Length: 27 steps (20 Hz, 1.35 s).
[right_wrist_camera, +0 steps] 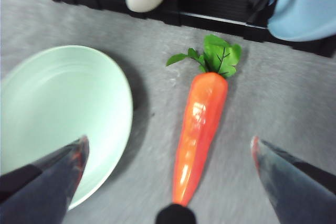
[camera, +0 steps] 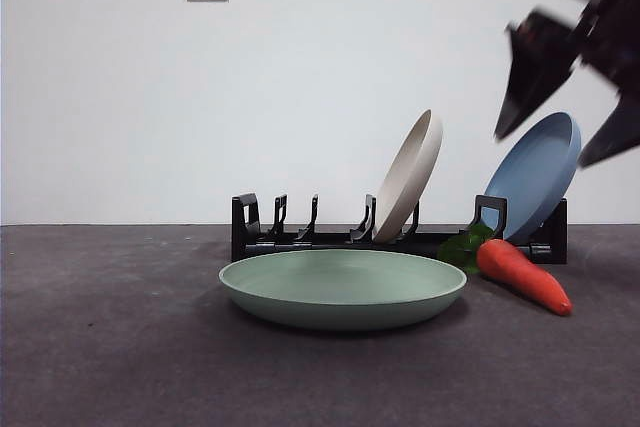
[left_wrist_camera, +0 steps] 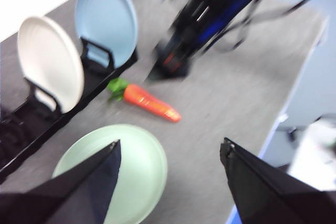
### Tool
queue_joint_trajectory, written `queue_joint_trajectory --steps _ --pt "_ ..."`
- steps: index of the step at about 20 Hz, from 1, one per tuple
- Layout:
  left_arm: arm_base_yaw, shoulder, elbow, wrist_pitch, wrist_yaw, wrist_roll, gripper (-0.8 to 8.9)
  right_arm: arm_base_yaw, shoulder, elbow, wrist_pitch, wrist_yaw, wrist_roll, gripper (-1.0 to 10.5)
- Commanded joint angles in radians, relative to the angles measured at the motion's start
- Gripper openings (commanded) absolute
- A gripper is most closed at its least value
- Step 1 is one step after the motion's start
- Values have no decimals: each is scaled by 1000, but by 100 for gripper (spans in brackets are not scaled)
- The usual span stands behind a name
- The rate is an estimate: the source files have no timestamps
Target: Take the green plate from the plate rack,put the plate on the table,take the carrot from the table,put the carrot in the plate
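In the front view the green plate (camera: 343,288) lies flat on the table (camera: 110,347), just in front of the plate rack (camera: 300,237). A cream plate (camera: 410,175) and a blue plate (camera: 538,175) stand tilted in the rack's slots. The carrot (camera: 522,274) lies on the table just right of the green plate, its leaves toward the rack. A gripper (camera: 568,117) hangs above the carrot at the upper right, well clear of it, jaws apart.

In the left wrist view the left gripper (left_wrist_camera: 170,153) has its jaws partly open and holds nothing; the green plate (left_wrist_camera: 131,169) lies partly under one jaw, and the carrot (left_wrist_camera: 152,102) lies beyond it, near the other arm (left_wrist_camera: 205,19).

In the right wrist view the right gripper (right_wrist_camera: 168,148) has its jaws spread wide, empty, with the carrot (right_wrist_camera: 200,129) lying between them lengthwise, leaves toward the rack (right_wrist_camera: 220,3). The green plate (right_wrist_camera: 63,114) lies beside the carrot, not touching it.
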Motion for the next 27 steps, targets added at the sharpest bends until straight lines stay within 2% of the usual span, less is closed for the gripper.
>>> queue_joint_trajectory --steps 1,3,6,9,11,14,16,18,20,23,27 --pt "-4 -25 1 3 29 -48 323 29 76 2 56 53 4 626" --pt "-4 -39 1 3 50 -66 323 53 144 2 111 110 -10 626" --pt "-4 -40 1 -11 49 -68 323 77 233 2 209 127 -6 622" --pt "-4 -40 1 -22 49 -80 323 89 310 2 272 198 -2 584" --pt "-4 -40 1 -27 48 -90 323 89 344 2 294 198 4 584" --pt "-4 -40 1 -26 47 -90 323 90 382 2 308 198 25 494" --pt "-4 -40 1 -26 47 -90 323 90 403 2 309 201 32 478" --pt "-4 -40 1 -27 46 -90 323 90 415 2 309 199 40 331" --pt "-4 -40 1 -26 44 -90 323 90 415 2 309 200 43 244" --pt "-4 -40 1 -26 42 -90 323 90 415 2 301 196 51 8" --pt "-4 -40 1 -26 42 -89 323 108 351 2 258 191 51 -17"
